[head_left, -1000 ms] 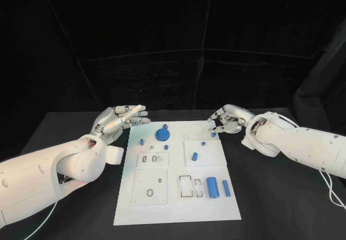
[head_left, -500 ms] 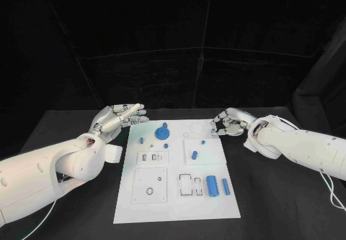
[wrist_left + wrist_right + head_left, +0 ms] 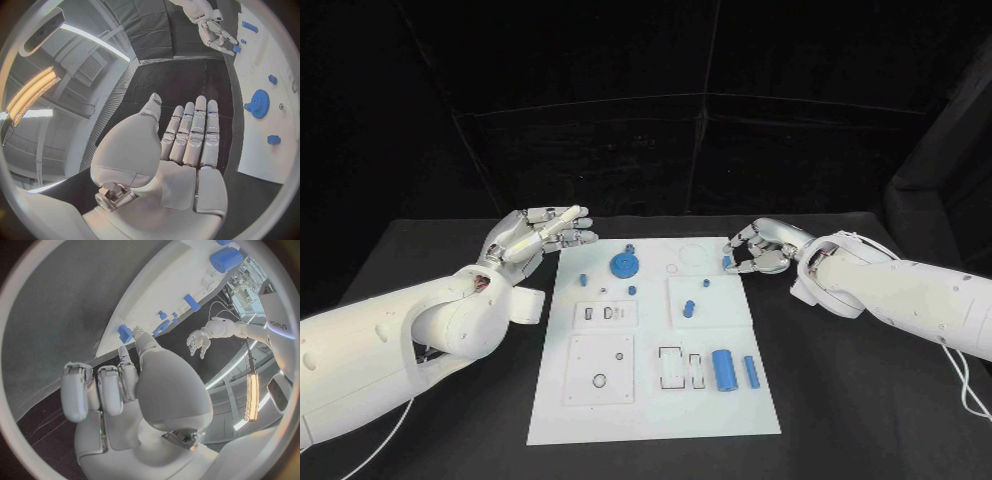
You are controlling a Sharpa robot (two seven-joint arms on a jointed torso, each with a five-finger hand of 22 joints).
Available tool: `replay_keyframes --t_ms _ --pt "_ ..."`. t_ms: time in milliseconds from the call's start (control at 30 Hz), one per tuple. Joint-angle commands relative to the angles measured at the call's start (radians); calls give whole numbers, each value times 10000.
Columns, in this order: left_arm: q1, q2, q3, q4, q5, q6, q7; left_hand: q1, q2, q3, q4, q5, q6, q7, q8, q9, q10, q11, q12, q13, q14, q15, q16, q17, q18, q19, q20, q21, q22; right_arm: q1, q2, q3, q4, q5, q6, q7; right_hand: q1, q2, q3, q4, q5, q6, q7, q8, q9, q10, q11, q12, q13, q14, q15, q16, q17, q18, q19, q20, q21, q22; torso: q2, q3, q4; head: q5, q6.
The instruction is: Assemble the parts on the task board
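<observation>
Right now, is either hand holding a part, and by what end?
The left hand is flat, fingers straight, holding nothing. The right hand is curled by a small blue part at the white task board's edge; whether it pinches it cannot be told.

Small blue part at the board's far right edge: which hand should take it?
Right. The right hand sits curled beside that blue part, fingertips close to it. The left hand hangs open off the task board on its opposite side.
</observation>
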Motion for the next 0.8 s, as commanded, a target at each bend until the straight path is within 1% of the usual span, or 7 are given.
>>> replay_keyframes --t_ms 33,300,467,533,633,700,800 --pt "14 15 9 -22 1 124 56 -10 76 -44 -26 -10 81 -19 -50 5 49 -49 -40 -12 17 4 -68 -16 157 84 17 -63 -10 -15 25 1 -38 -105 237 33 104 55 11 -64 -76 110 -1 31 3 17 -6 0 885 696 -68 60 860 -45 14 -53 30 767 1 5 -13 17 -8" --pt "13 20 9 -56 1 120 54 -10 76 -44 -26 -10 81 -19 -50 5 49 -49 -40 -12 17 4 -68 -16 157 84 17 -63 -10 -45 77 1 -120 -138 266 4 124 200 126 -176 -174 251 -10 77 15 37 -16 26 910 703 -74 74 893 -49 28 -55 40 790 3 1 3 0 -21" --pt "13 23 9 -64 1 119 53 -10 76 -44 -26 -10 81 -19 -50 5 49 -49 -40 -12 17 4 -68 -16 157 84 17 -63 -10 -52 126 2 -159 -143 271 14 87 413 339 -310 -599 470 -33 126 17 58 -38 46 934 706 -91 81 917 -52 40 -68 48 811 -7 -2 -5 7 -30" --pt "13 25 9 -66 1 120 52 -10 76 -44 -26 -10 81 -19 -50 5 49 -49 -40 -12 17 4 -68 -16 157 84 17 -63 -10 -53 145 2 -169 -143 268 15 58 468 394 -327 -665 533 -41 138 18 71 -45 65 950 711 -96 90 937 -54 44 -71 51 819 -4 -1 -6 10 -39" --pt "13 26 9 -68 1 120 50 -10 76 -44 -26 -10 81 -19 -50 5 49 -49 -40 -12 17 4 -68 -16 157 84 17 -63 -10 -54 175 2 -190 -144 256 21 12 535 462 -340 -709 630 -58 161 21 83 -58 79 963 714 -105 96 954 -58 58 -78 59 841 -2 6 -7 9 -43" --pt "13 27 9 -71 1 123 49 -10 76 -44 -26 -10 81 -19 -50 5 49 -49 -40 -12 17 4 -68 -16 157 84 17 -63 -10 -55 194 2 -207 -144 244 28 -27 617 543 -353 -728 748 -85 191 26 100 -78 102 983 717 -120 101 965 -61 67 -88 64 856 -5 2 -7 6 -45" --pt "13 29 9 -74 1 128 47 -10 76 -44 -26 -10 81 -19 -50 5 49 -49 -40 -12 17 4 -68 -16 157 84 17 -63 -10 -55 210 3 -222 -144 249 42 -58 686 620 -367 -735 874 -123 226 34 113 -107 118 999 718 -142 103 973 -63 74 -103 69 868 -4 1 -6 -7 -10"
